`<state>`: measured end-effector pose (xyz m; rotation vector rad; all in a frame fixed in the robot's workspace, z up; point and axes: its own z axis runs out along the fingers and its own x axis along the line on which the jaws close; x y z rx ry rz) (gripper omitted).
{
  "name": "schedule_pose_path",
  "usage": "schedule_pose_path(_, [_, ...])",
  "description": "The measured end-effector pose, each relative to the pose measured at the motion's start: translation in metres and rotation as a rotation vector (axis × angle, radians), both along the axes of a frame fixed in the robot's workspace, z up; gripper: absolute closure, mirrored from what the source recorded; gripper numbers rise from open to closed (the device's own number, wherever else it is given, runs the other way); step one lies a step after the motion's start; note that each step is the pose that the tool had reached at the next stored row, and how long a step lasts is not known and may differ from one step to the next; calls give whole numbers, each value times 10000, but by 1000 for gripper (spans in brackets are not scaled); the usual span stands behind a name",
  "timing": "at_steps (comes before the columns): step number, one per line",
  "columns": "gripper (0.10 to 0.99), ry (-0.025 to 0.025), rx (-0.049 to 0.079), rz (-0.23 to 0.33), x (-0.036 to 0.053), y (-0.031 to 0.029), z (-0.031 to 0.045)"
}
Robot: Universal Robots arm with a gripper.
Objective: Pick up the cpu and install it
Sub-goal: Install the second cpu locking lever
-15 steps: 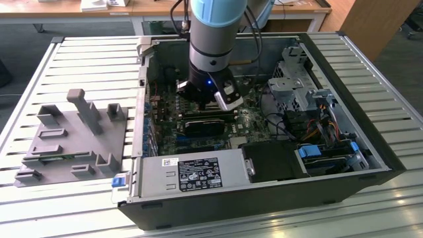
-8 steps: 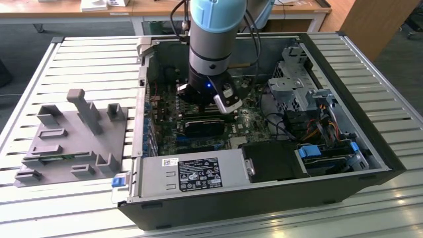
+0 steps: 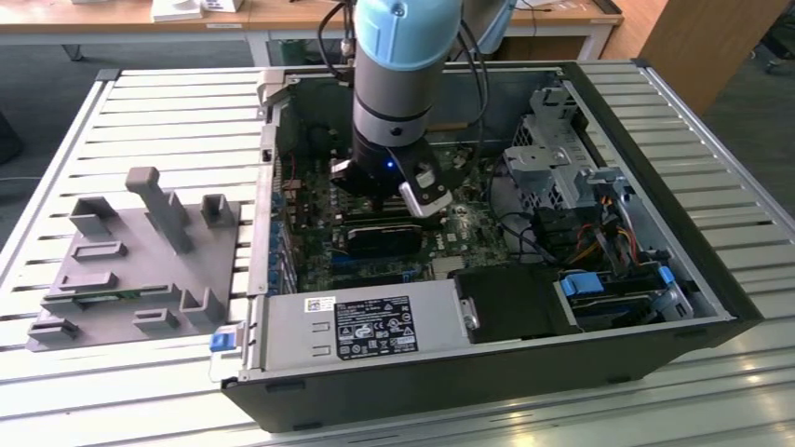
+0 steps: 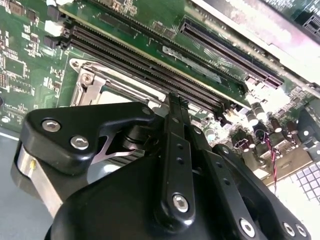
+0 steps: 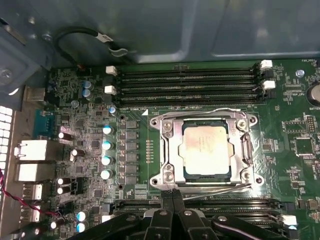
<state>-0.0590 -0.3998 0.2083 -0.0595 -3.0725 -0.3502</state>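
Silver-grey, the cpu [image 5: 206, 149] lies seated in its socket frame [image 5: 165, 150] on the motherboard [image 5: 295, 165], memory slots [image 5: 190, 80] on either side. Just beside the frame's edge the gripper [image 5: 173, 195] has its black fingers [image 4: 176, 125] pressed together, holding nothing. In the exterior view the arm [image 3: 393, 84] reaches down into the open case [image 3: 671, 186], a black heatsink [image 3: 379, 237] close below it.

A single robot arm [image 3: 395, 70], pale blue above and dark grey lower down, hangs straight down. At its lower end sits a black gripper [image 5: 172, 192], pointing downward. Its two thin jaws are pressed together, side by side, holding nothing.
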Motion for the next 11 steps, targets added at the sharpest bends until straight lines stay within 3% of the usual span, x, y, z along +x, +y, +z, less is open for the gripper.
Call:
schedule_pose_path(4, [980,0,199,0,-19,-26,-6])
schedule_pose_path(11, [980,0,297,1,-49,-44,-40])
